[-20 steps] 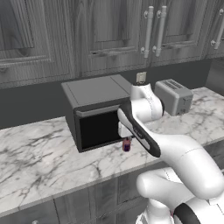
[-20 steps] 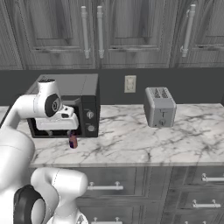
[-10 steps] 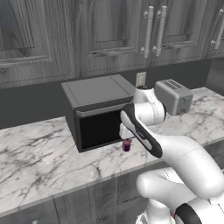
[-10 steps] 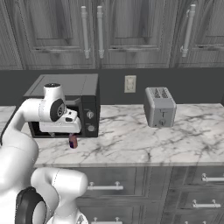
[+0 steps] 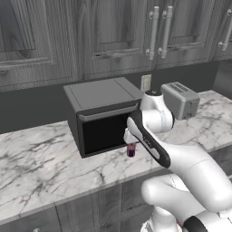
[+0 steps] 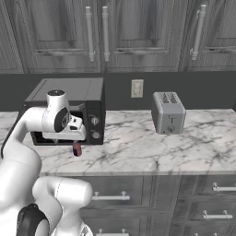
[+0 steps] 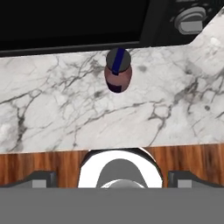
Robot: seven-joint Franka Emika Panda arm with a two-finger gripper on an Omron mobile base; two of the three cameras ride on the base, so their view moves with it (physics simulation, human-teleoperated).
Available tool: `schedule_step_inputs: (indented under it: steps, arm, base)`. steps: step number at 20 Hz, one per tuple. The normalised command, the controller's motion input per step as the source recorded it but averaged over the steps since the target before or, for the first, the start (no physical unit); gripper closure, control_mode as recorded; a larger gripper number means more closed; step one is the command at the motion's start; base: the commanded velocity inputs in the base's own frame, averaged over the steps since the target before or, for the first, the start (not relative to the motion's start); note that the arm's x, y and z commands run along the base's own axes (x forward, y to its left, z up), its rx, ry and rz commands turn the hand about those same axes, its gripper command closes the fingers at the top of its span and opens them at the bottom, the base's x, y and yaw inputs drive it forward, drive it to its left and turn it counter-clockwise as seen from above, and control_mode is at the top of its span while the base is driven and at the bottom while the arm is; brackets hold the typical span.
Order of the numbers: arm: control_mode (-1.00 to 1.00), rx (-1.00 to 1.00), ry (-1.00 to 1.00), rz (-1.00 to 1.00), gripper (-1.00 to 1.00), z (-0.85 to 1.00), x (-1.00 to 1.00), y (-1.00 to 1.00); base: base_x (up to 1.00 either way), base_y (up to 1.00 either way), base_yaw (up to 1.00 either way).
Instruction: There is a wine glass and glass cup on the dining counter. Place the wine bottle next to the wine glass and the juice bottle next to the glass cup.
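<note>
I am hovering my hand (image 7: 112, 179) above the juice bottle (image 7: 118, 74), with its fingers spread as wide as they go and nothing between them. The little purple bottle is standing upright on the marble desk (image 5: 41, 167), just in front of the black microwave (image 5: 102, 113). Looking down along the hand, I am seeing its cap from above, a little ahead of my fingertips, so I judge I am not yet squarely over it.

I am holding the hand pointing downward because the bottle is small and backed closely by the microwave door; coming from the top seems the cleanest way to reach it. I am keeping the fingers wide to clear the cap on the way down.

The toaster (image 6: 168, 112) is sitting well apart, further along the desk.
</note>
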Motion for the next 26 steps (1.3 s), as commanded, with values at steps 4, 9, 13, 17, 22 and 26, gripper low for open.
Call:
schedule_step_inputs:
  steps: [4, 9, 13, 17, 22, 26]
  arm:
    - [-1.0, 0.0, -0.09, 0.0, -1.0, -0.05, 0.13, 0.0]
    - [-1.0, 0.0, -0.06, 0.0, -1.0, -0.07, 0.11, 0.0]
    - [-1.0, 0.0, 0.0, 0.0, -1.0, -0.08, 0.18, 0.0]
    - [-1.0, 0.0, 0.0, 0.0, -1.0, -0.07, 0.13, 0.03]
    - [-1.0, 0.0, 0.0, 0.0, -1.0, -0.09, 0.13, 0.04]
    - [-1.0, 0.0, 0.0, 0.0, -1.0, -0.08, 0.12, 0.11]
  base:
    - [0.0, 0.0, 0.0]
    - [0.0, 0.0, 0.0]
    - [0.0, 0.0, 0.0]
    - [0.0, 0.0, 0.0]
    - [0.0, 0.0, 0.0]
    - [0.0, 0.0, 0.0]
